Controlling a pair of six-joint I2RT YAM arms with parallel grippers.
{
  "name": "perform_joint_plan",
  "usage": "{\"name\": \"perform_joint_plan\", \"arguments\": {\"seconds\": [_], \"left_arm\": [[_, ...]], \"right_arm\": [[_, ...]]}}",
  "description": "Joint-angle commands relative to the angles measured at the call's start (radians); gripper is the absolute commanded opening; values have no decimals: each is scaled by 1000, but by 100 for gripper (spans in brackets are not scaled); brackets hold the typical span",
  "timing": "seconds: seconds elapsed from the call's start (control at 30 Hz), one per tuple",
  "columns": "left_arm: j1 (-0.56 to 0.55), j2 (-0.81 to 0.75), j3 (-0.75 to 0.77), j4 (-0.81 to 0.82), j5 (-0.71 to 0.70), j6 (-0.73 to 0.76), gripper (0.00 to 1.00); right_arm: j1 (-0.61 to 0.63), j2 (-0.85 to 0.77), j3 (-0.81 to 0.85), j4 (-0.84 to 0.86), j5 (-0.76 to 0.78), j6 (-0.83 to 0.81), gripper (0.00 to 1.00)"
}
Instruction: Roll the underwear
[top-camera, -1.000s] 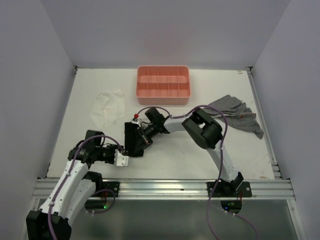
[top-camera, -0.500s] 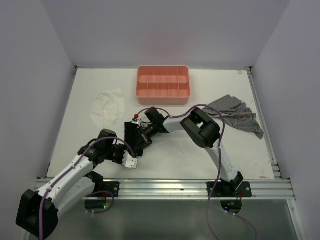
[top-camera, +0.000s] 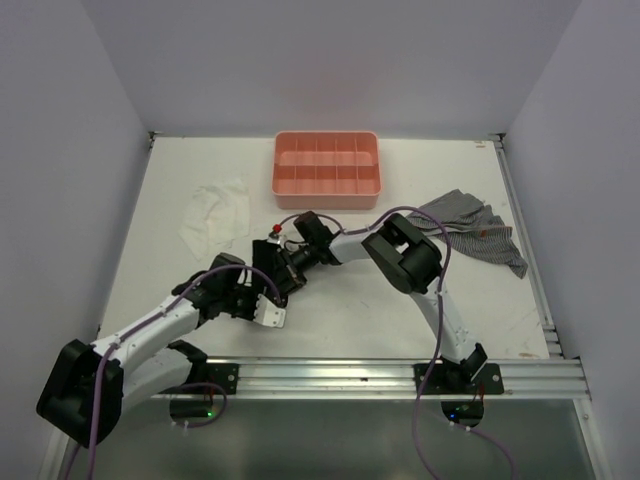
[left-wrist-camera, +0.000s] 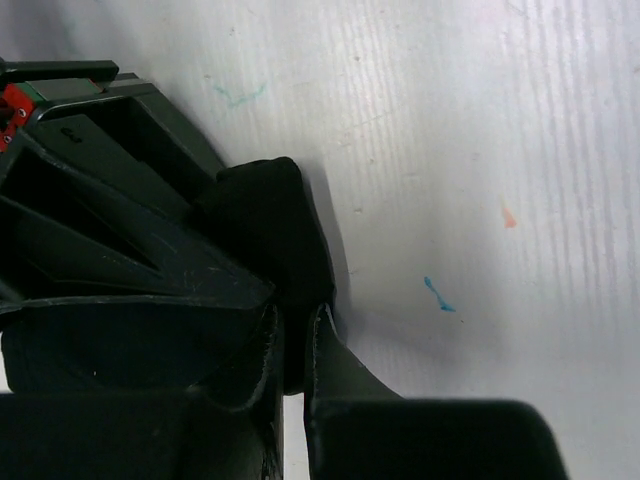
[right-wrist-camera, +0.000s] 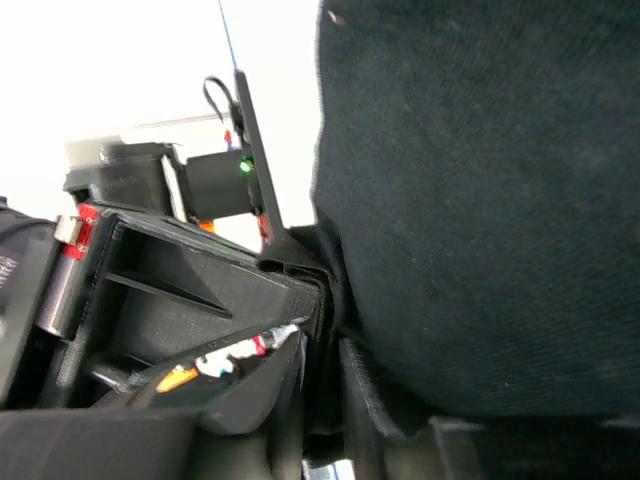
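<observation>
Left gripper (left-wrist-camera: 293, 318): I read this as the nearest unit, low over the table (top-camera: 350, 320). Its fingers are almost together, with a fold of the underwear (left-wrist-camera: 268, 215) pinched between them.

The underwear is a compact black bundle on the table, left of centre, between the two grippers.

Right gripper (right-wrist-camera: 328, 320): it meets the bundle from the far side, jaws at a narrow slot with the fabric edge caught in it.

Farther back I see the white cloth (top-camera: 215, 210) at left, the grey checked cloth (top-camera: 470, 228) at right and the pink tray (top-camera: 327, 197) farthest.
</observation>
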Motion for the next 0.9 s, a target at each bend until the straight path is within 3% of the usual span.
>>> {"name": "perform_joint_plan", "arguments": {"seconds": [0.0, 0.03, 0.13, 0.2, 0.43, 0.6, 0.87], "left_arm": [[-7, 117, 2, -74, -46, -37, 1], [-5, 133, 25, -98, -40, -42, 0], [-7, 193, 63, -161, 7, -29, 0], [-4, 242, 84, -189, 52, -19, 0], [21, 480, 284, -369, 236, 41, 0], [93, 698, 460, -515, 307, 59, 0], [142, 874, 597, -592, 310, 32, 0]], "right_arm": [[-58, -21, -30, -14, 190, -19, 32], [-89, -40, -27, -37, 195, -33, 47], [-159, -110, -11, -124, 210, -114, 58], [-191, -149, 0, -187, 219, -206, 60], [-247, -377, -38, -450, 333, -644, 55], [-247, -616, -236, -439, 397, -941, 42], [-213, -842, -391, -402, 466, -1164, 39]]}}
